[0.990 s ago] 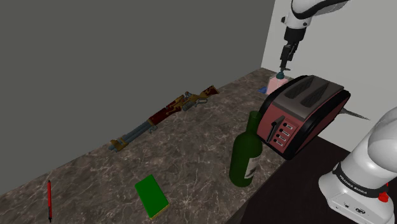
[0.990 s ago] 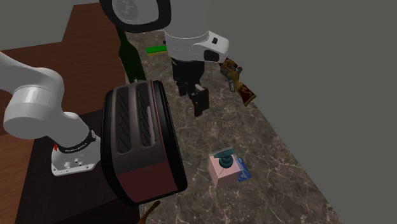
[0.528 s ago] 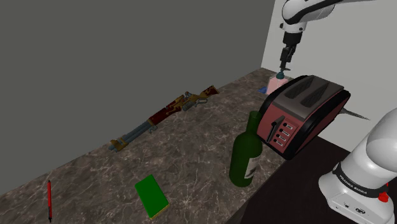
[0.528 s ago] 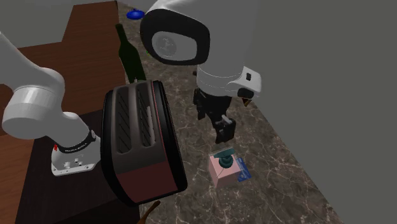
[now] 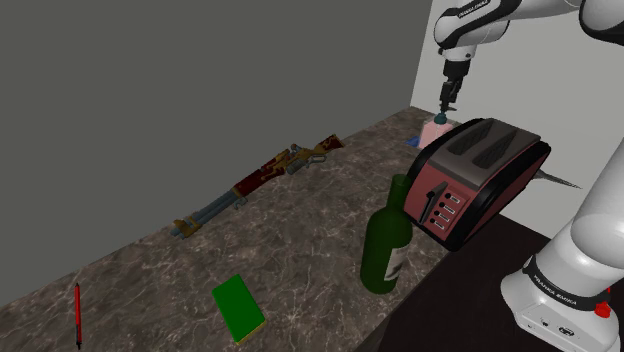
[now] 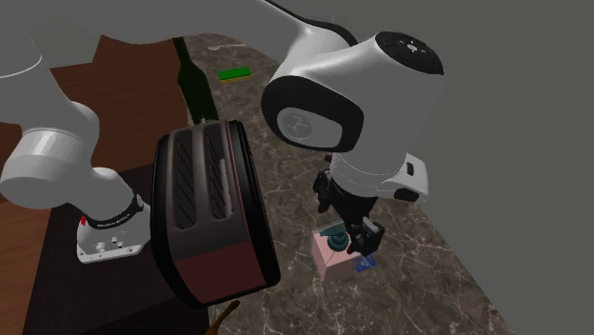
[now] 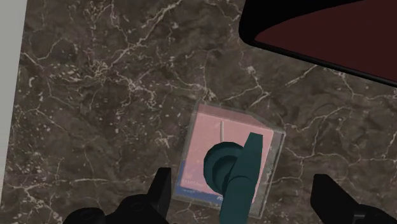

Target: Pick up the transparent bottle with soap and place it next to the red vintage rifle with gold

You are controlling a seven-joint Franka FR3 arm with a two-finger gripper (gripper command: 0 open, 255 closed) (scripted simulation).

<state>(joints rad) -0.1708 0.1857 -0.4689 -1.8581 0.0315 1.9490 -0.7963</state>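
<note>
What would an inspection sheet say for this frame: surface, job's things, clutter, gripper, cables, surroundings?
Surface: dark marbled counter, running along the wall.
Job's things: pink soap bottle with teal pump, upright near the counter's end; red-and-gold rifle lying flat by the wall, well apart from it.
Clutter: dark red toaster beside the soap bottle; green glass bottle; green sponge; red pen.
Gripper: open, directly above the soap bottle, fingers either side of the pump, not touching.
Cables: nothing seen.
Surroundings: grey wall behind the counter; paler wall at its end.
</note>
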